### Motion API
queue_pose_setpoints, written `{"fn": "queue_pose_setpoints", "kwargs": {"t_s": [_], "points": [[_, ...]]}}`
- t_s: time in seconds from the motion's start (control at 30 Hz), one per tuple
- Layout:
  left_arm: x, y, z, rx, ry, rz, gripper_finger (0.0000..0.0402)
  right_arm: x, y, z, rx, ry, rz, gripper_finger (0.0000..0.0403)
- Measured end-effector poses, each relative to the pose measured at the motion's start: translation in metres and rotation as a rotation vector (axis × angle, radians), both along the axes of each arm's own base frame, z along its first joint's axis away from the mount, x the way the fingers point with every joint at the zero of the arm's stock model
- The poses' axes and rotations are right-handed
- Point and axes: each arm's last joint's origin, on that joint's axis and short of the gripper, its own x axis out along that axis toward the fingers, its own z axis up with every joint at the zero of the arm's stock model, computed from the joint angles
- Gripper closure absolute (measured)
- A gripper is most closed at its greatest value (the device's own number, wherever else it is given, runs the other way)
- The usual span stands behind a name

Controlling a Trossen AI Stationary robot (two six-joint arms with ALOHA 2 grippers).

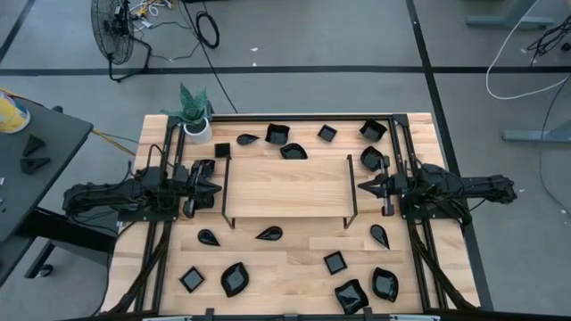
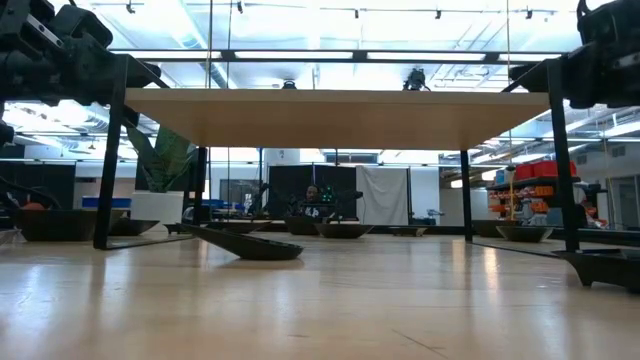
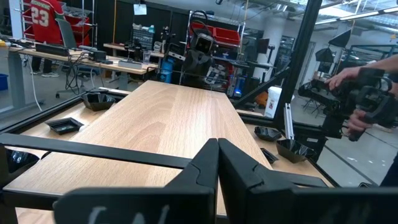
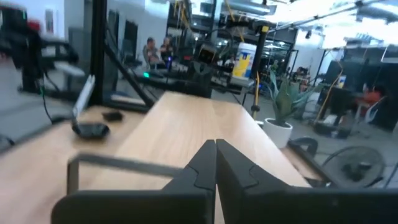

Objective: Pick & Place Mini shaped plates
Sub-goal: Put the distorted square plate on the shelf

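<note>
mini shaped plates (image 1: pixel 268 234) lying scattered across upper and lower frame around wooden shelf (image 1: pixel 285 186) | glossy, stiff, light, likely slippery: pinching a rim looking best | left gripper (image 1: pixel 215 187), right gripper (image 1: pixel 360 185) hovering fully closed, carrying nothing

Glossy black mini shaped plates (image 1: pixel 236 279) lie scattered on the table around the shelf.

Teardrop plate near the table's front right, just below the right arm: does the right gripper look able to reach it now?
Probably yes. The teardrop plate lies on open tabletop outside the raised wooden shelf, close to the right gripper, which is shut and empty, with nothing between them.
</note>
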Motion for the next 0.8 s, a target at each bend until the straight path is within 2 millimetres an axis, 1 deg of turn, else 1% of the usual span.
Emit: {"fn": "queue_pose_setpoints", "kwargs": {"t_s": [0.1, 0.2, 0.33, 0.43, 0.6, 0.8], "points": [[0.0, 0.0, 0.0, 0.0, 0.0, 0.0, 0.0387, -0.001, 0.0, 0.008, 0.096, 0.02, 0.007, 0.0392], [0.0, 0.0, 0.0, 0.0, 0.0, 0.0, 0.0387, -0.001, 0.0, 0.017, 0.155, 0.071, 0.008, 0.0392], [0.0, 0.0, 0.0, 0.0, 0.0, 0.0, 0.0387, 0.0, 0.0, 0.027, 0.193, 0.136, 0.003, 0.0392], [0.0, 0.0, 0.0, 0.0, 0.0, 0.0, 0.0387, -0.001, 0.0, 0.038, 0.221, 0.179, -0.001, 0.0392], [0.0, 0.0, 0.0, 0.0, 0.0, 0.0, 0.0387, -0.011, 0.0, 0.067, 0.222, 0.221, -0.006, 0.0392], [0.0, 0.0, 0.0, 0.0, 0.0, 0.0, 0.0387, -0.033, -0.001, 0.111, 0.163, 0.23, -0.005, 0.0392]]}}
